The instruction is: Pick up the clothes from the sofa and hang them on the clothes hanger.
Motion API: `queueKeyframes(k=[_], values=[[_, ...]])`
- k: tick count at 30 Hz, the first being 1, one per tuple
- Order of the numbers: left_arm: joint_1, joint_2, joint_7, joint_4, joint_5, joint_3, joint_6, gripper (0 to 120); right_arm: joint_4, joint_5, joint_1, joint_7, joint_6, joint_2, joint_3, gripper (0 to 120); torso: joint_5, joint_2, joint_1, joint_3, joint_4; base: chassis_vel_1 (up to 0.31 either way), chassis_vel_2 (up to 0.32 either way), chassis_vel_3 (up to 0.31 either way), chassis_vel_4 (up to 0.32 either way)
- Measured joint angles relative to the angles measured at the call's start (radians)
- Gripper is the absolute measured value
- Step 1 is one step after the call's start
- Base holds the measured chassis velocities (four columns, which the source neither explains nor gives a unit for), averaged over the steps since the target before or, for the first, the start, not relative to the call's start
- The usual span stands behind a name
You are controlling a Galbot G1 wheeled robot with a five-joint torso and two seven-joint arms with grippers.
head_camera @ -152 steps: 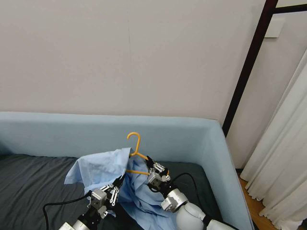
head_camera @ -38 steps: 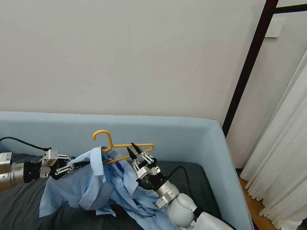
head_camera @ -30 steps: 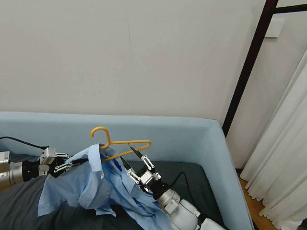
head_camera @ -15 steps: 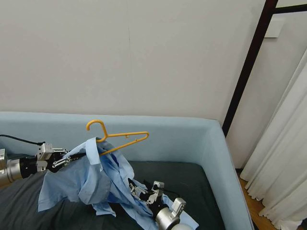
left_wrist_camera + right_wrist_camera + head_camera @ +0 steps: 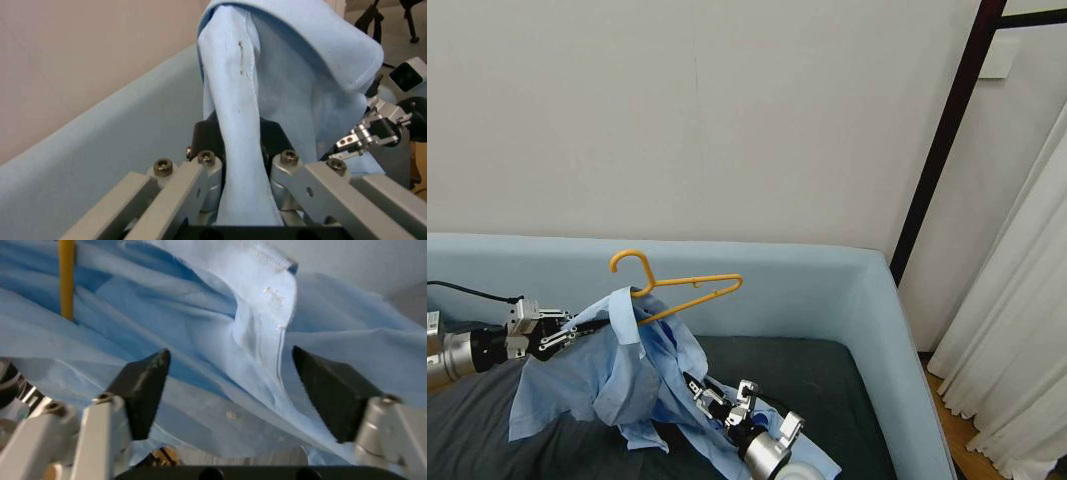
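Head view first: the blue shirt (image 5: 617, 370) is seen lifted off the dark seat (image 5: 827, 365) of the sofa (image 5: 847, 285), with its lower part trailing down onto it. The yellow hanger (image 5: 689, 291) is tucked into the collar end, hook up, its other arm sticking out bare in front of the backrest. At the left, the left gripper (image 5: 562, 330) is clamped on a fold near the collar. Lower down, the right gripper (image 5: 709, 393) is set against the hanging cloth, spread apart.

Left wrist view: a band of the shirt (image 5: 287, 75) is pinched tight in the left gripper (image 5: 243, 159) – the jaws are closed hard on it. The right gripper (image 5: 363, 137) is caught farther off (beside the cloth's edge), with the backrest (image 5: 100, 150) alongside.

Right wrist view: the right gripper (image 5: 230, 370) is held wide, its 2 dark pads (image 5: 143, 385) well apart – nothing is gripped. Folds of the shirt (image 5: 220, 305) lie just beyond them, and a strip of the hanger (image 5: 66, 280) is seen off to one side.
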Motion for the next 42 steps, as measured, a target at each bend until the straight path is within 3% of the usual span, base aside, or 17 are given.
queueKeyframes(k=[19, 29, 34, 38, 42], values=[[-0.007, 0.000, -0.001, 0.012, -0.002, 0.004, -0.017, 6, -0.015, -0.097, 0.009, -0.067, 0.032, -0.004, 0.005, 1, 0.0000, 0.000, 0.000, 0.000, 0.0000, 0.000, 0.000, 0.000, 0.000], [-0.007, -0.010, -0.001, 0.017, -0.004, 0.004, -0.037, 6, 0.046, -0.067, 0.046, -0.153, 0.007, -0.041, 0.143, 0, 0.0001, 0.000, 0.000, 0.000, 0.0000, 0.000, 0.000, 0.000, 0.000], [-0.011, -0.017, 0.000, 0.014, -0.014, 0.004, -0.044, 6, 0.090, -0.031, 0.082, -0.193, -0.074, -0.090, 0.231, 0, 0.0003, 0.000, 0.000, 0.000, -0.0001, 0.000, 0.000, 0.000, 0.000], [-0.015, -0.021, 0.012, 0.005, -0.026, 0.004, -0.051, 6, 0.124, -0.119, 0.146, 0.005, -0.228, -0.146, 0.285, 0, 0.0003, 0.000, 0.000, 0.000, -0.0001, 0.000, 0.000, 0.000, 0.000], [-0.018, -0.027, 0.016, -0.010, -0.038, 0.005, -0.054, 6, 0.138, -0.118, 0.190, 0.099, -0.273, -0.167, 0.299, 0, 0.0002, 0.000, 0.000, 0.000, -0.0001, 0.000, 0.000, 0.000, 0.000]])
